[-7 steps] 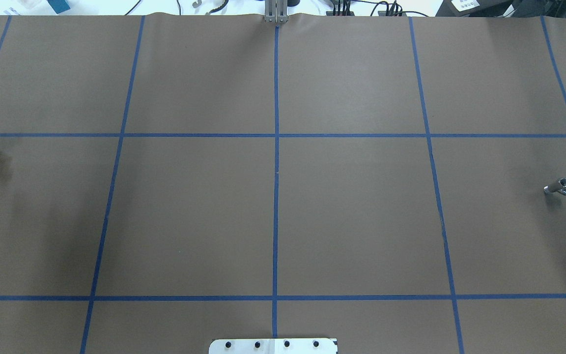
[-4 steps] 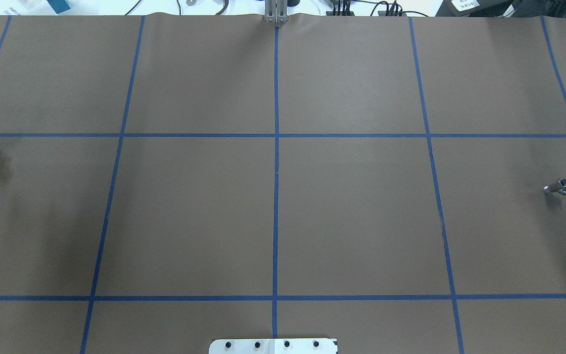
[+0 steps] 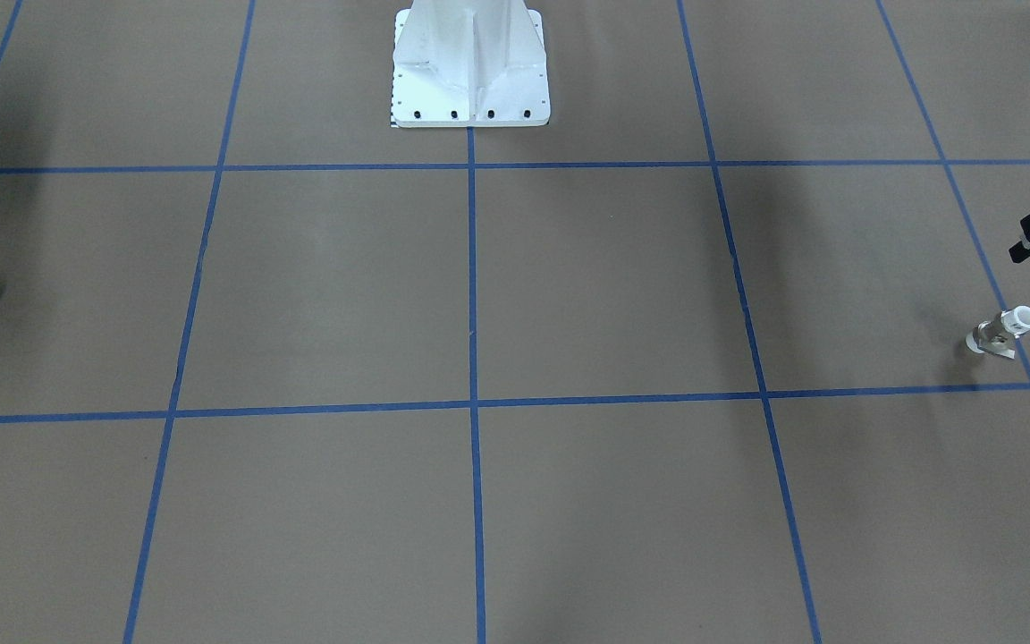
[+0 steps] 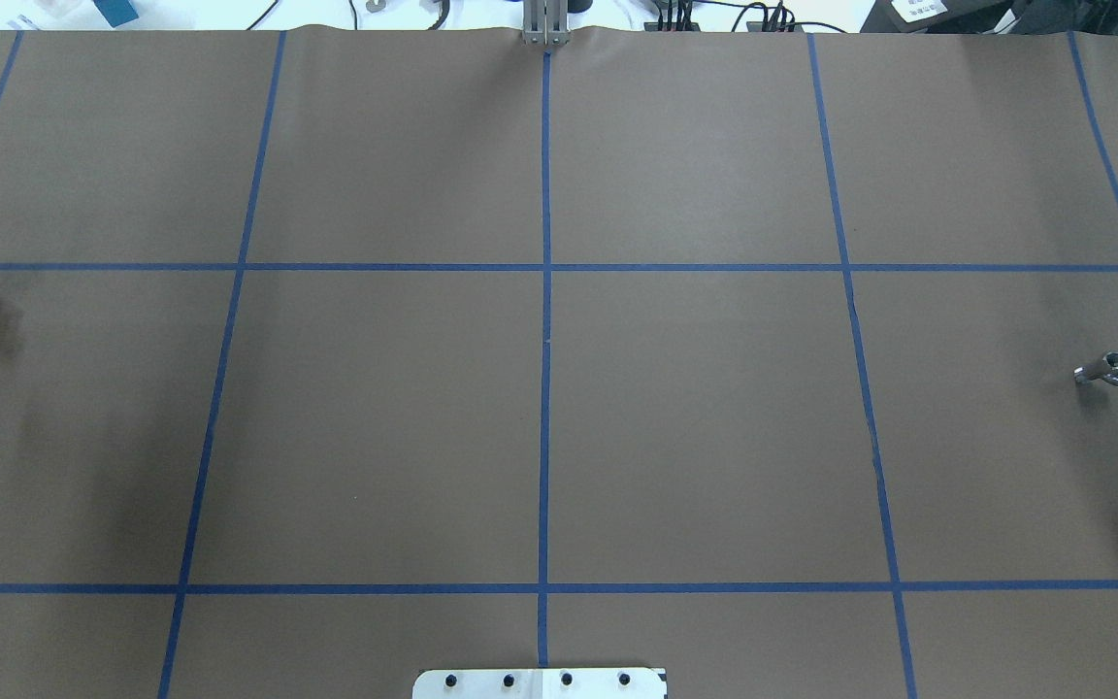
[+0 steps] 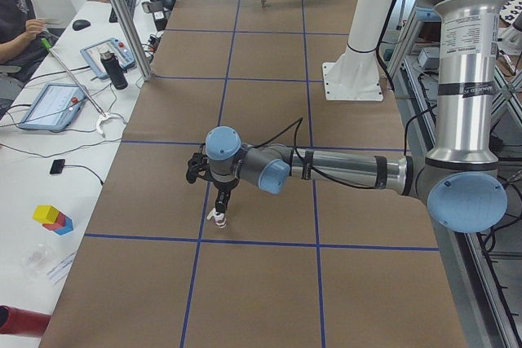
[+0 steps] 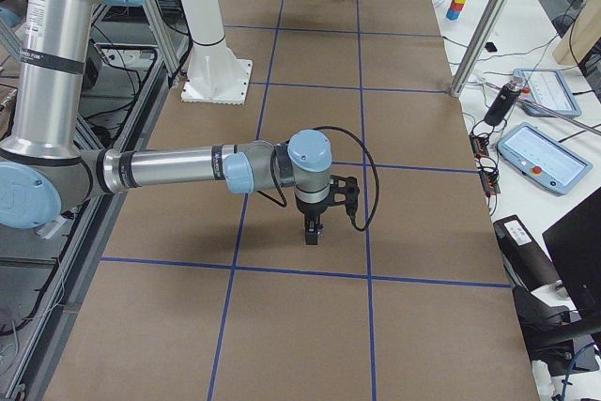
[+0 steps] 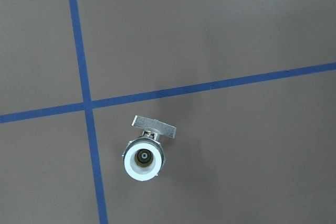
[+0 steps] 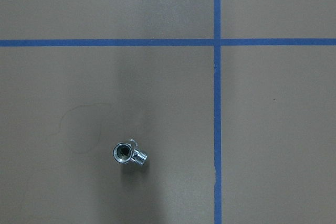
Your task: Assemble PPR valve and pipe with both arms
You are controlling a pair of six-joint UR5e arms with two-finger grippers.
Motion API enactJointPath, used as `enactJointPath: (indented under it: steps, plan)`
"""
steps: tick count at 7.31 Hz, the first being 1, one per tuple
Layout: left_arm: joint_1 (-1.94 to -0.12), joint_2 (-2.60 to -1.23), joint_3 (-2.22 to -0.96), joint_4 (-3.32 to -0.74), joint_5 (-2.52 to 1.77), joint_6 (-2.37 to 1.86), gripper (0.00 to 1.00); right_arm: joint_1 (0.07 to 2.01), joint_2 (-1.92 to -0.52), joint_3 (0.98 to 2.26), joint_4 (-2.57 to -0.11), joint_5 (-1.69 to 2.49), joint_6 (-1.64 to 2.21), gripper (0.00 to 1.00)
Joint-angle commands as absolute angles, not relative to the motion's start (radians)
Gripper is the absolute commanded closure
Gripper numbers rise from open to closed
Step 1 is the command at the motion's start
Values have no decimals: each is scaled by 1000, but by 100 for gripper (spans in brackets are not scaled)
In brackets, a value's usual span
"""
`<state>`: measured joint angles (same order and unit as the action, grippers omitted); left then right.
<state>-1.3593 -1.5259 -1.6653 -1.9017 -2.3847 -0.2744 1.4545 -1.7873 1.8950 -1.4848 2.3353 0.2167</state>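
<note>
- Step: pre-grasp, nothing lifted.
- L gripper (image 5: 221, 206) over valve (image 7: 144, 157), table's left end (white socket up); open.
- R gripper (image 6: 312, 232) over pipe fitting (image 8: 128, 153), right end; open/shut: can't tell.
- Next: descend centred, close.

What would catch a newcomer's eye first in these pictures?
A wide brown table crossed by a blue tape grid, with two tiny fittings far apart: a white-capped valve at the robot's left end and a chrome fitting at its right end. The left arm stretches low over the valve, and the right arm over the chrome fitting.
</note>
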Motion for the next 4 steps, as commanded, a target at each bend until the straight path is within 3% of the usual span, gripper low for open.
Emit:
enactJointPath:
  steps: [1,4]
  plan:
    - [-1351,-1535,-1663,-1901,-2285,-279,0,1442,-1787,1894,-1480,2353,224,0]
    - [-1243,-1621,-1542,-1927,-2246,-276,1,1439,-1789,1894,-1479,2359,232,0]
